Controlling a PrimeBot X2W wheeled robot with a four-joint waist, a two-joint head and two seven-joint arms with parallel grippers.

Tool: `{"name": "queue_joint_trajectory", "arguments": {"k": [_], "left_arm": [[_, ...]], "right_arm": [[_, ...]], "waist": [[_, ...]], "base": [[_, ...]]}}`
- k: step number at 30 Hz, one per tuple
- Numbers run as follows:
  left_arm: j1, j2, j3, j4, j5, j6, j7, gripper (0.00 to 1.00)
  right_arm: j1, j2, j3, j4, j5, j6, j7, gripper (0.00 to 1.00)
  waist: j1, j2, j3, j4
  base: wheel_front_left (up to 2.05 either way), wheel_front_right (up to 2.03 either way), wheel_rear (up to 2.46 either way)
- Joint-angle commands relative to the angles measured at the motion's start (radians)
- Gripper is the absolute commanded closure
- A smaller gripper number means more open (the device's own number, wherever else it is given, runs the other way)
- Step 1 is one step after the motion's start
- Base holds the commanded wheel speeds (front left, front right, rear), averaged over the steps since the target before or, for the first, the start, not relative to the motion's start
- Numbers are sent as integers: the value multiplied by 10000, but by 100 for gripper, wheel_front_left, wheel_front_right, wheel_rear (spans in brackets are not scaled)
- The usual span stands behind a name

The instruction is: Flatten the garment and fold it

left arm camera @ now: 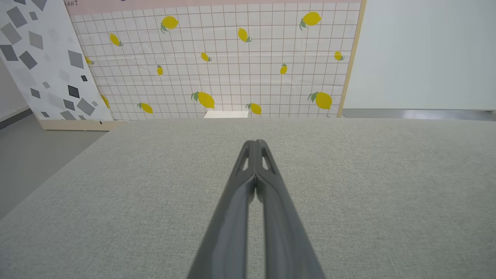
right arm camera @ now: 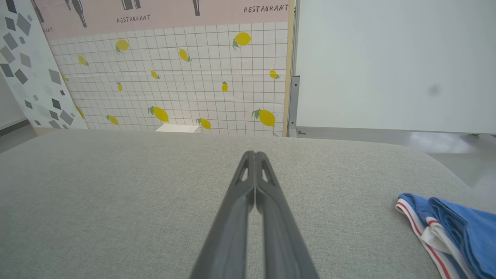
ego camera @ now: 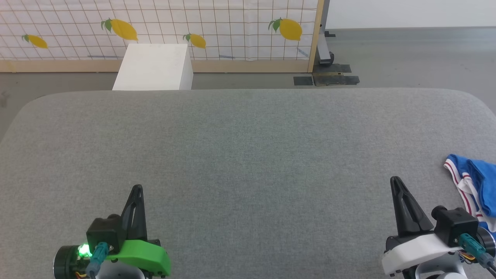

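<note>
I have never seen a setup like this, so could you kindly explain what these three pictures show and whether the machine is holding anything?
This is a two-armed robot at a grey padded table. The head view looks down from its head: the left gripper shows at the lower left, the right gripper at the lower right. The other two pictures come from cameras on each wrist, looking along that arm's two dark fingers. Both pairs of fingers are pressed shut and hold nothing. At the table's right edge lies a crumpled blue garment with red-and-white striped trim, untouched, beside the right gripper. Behind stands a lemon-patterned screen.

Bright, even light, shadows faint and soft; all views sharp; wrist views bend slightly at edges; floor (right arm camera: 445,141) gleams.
</note>
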State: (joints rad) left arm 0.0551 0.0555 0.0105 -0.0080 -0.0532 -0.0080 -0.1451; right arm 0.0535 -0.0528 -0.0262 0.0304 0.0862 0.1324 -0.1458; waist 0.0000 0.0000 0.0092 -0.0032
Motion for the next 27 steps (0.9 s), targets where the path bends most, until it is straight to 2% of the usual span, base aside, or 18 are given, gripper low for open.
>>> {"name": "queue_joint_trajectory", "arguments": {"k": [1, 27], "left_arm": [[-195, -24, -20, 25, 50, 30, 62, 100], [-329, -35, -52, 46, 232, 49, 588, 100]], "right_arm": [[-189, 12, 29, -70, -101, -8, 76, 100], [-320, 17, 117, -159, -389, -11, 599, 100]], "waist": [[0, 0, -2, 1], [0, 0, -36, 13]], "base": [[0, 0, 0], [0, 0, 0]]}}
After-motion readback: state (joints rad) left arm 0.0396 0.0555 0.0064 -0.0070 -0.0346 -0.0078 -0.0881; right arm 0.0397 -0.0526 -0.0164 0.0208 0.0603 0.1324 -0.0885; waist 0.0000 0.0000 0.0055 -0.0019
